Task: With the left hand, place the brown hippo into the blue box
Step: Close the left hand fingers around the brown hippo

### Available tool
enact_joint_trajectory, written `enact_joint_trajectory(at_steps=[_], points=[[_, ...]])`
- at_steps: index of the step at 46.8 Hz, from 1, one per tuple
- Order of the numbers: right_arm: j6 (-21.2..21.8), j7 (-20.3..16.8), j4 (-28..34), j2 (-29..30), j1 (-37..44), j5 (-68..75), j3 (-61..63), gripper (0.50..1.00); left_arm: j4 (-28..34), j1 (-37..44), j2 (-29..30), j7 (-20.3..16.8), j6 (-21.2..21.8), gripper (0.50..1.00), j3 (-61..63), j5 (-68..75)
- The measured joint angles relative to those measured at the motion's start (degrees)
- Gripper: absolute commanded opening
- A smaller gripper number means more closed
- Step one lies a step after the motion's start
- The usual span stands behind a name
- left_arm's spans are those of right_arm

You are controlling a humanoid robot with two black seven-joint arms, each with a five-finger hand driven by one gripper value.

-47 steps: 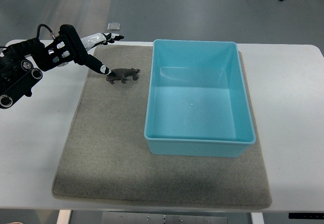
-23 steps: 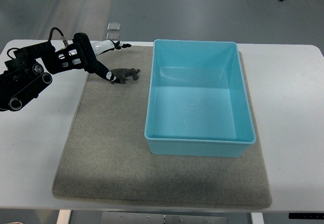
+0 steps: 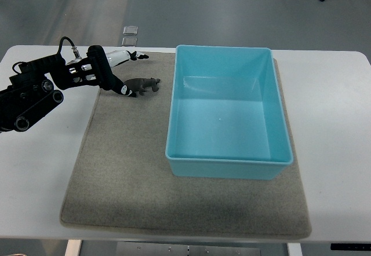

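A small brown hippo (image 3: pixel 143 85) stands on the grey mat (image 3: pixel 122 163), just left of the blue box (image 3: pixel 229 111). My left hand (image 3: pixel 124 73) comes in from the left edge and sits right beside the hippo's rear. Its fingers are spread: one dark fingertip (image 3: pixel 127 91) touches the toy's back end, and another finger (image 3: pixel 134 55) points out behind, over the mat's far edge. Nothing is held. The blue box is upright and holds nothing. The right arm does not show.
The mat lies on a white table (image 3: pixel 330 94). A small clear square object (image 3: pixel 130 30) lies on the floor past the table's far edge. The black forearm with its cable (image 3: pixel 35 91) lies over the table's left part.
The left hand has slid right and slightly down toward the hippo, and its lower fingertip now rests at the toy's rear. The hippo and the box have not moved.
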Motion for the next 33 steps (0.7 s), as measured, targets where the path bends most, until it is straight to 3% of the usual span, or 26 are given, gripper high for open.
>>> enact_joint_trajectory(at_steps=[7,33], points=[[0.0,0.0,0.0,0.0,0.0,0.0,0.0,0.936,0.2,0.0,-0.1,0.0,0.0,0.864,0.0,0.0],[0.0,0.0,0.0,0.0,0.0,0.0,0.0,0.936,0.3,0.0,-0.9,0.2,0.1,0.795,0.0,0.0]])
